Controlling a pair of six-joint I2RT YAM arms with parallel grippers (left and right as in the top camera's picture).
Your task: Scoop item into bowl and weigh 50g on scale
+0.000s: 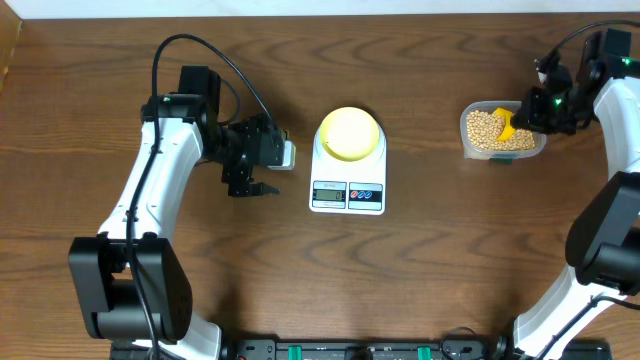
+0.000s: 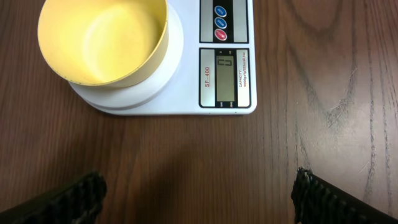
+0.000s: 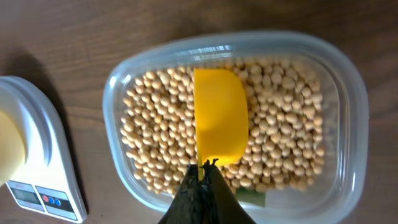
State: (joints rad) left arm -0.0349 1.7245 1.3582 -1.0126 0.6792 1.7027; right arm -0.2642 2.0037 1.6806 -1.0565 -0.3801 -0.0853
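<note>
A clear rounded-rectangular plastic container [image 3: 351, 106] sits toward the right side of the dark wood-grain tabletop [image 1: 450, 260]. A yellow scoop [image 3: 219, 121] is held within its walls by the right gripper. A small green patch shows under its near edge.

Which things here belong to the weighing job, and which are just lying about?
In the job: beans, yellow scoop, clear container, bowl, scale.
Lying about: black hardware along the near edge; the open left gripper is idle.
</note>
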